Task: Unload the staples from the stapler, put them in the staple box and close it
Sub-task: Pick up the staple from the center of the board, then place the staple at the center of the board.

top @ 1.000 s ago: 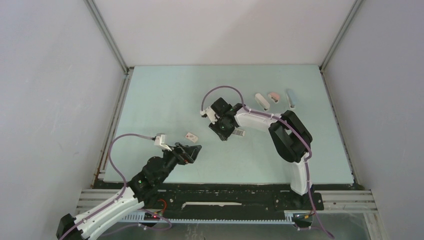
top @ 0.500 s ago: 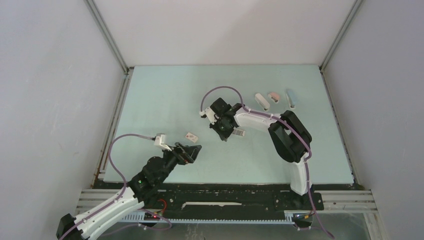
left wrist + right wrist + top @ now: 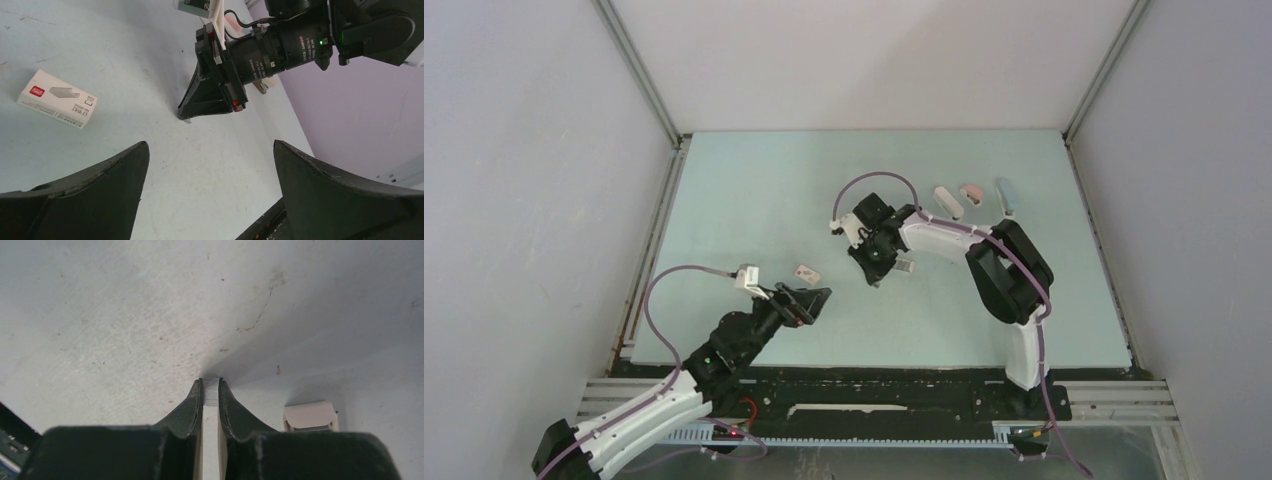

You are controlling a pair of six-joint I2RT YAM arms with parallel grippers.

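My right gripper (image 3: 874,279) points down at the mat, its tips close to the surface. In the right wrist view its jaws (image 3: 211,383) are shut on the staples (image 3: 211,391), a short ribbed grey strip between the tips. The small beige stapler (image 3: 905,266) lies on the mat just right of the gripper and also shows in the right wrist view (image 3: 310,416). My left gripper (image 3: 816,298) is open and empty near the front left, its fingers (image 3: 95,185) wide apart, and it faces the right gripper (image 3: 212,95).
A small white staple box (image 3: 806,273) lies between the two grippers and shows in the left wrist view (image 3: 57,98). Three more mini staplers, white (image 3: 948,202), pink (image 3: 971,192) and blue (image 3: 1006,197), lie at the back right.
The right gripper has shifted slightly right and toward the back, and has closed. The left arm has barely moved.
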